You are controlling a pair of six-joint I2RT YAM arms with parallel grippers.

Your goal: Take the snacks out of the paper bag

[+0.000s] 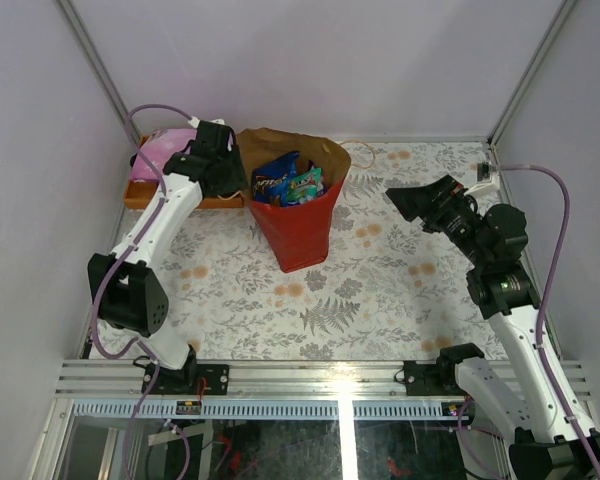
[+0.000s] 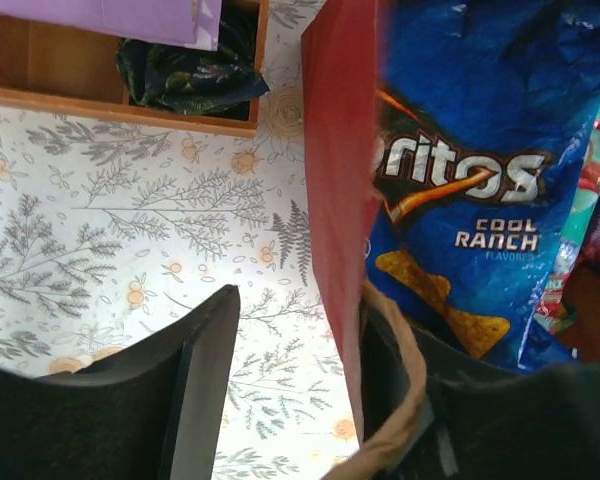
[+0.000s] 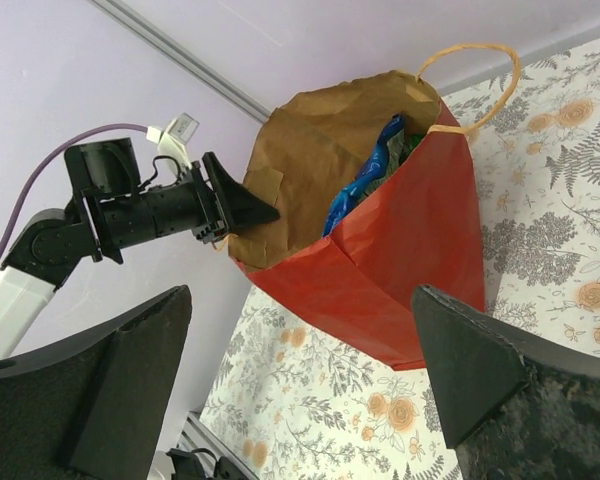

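Note:
The red paper bag [image 1: 298, 228] stands upright mid-table with its mouth open. A blue Doritos bag [image 1: 274, 180] and a green packet [image 1: 307, 183] stick out of it. My left gripper [image 1: 240, 170] is at the bag's left rim. In the left wrist view it [image 2: 300, 300] straddles the red wall [image 2: 335, 200]. One finger [image 2: 195, 390] stays outside with a gap to the paper, the other [image 2: 440, 410] is inside by the Doritos bag [image 2: 470, 190]. My right gripper [image 1: 408, 200] hovers open to the bag's right and holds nothing. From its wrist the bag [image 3: 390, 260] lies beyond its open gripper [image 3: 302, 290].
An orange wooden tray [image 1: 140, 196] sits at the back left, behind my left arm. A pink-purple pouch [image 1: 166, 145] lies in it, and so does a dark floral bundle [image 2: 185, 75]. The bag's cord handle [image 1: 364, 155] hangs off its right rim. Lilac walls close in the back and both sides.

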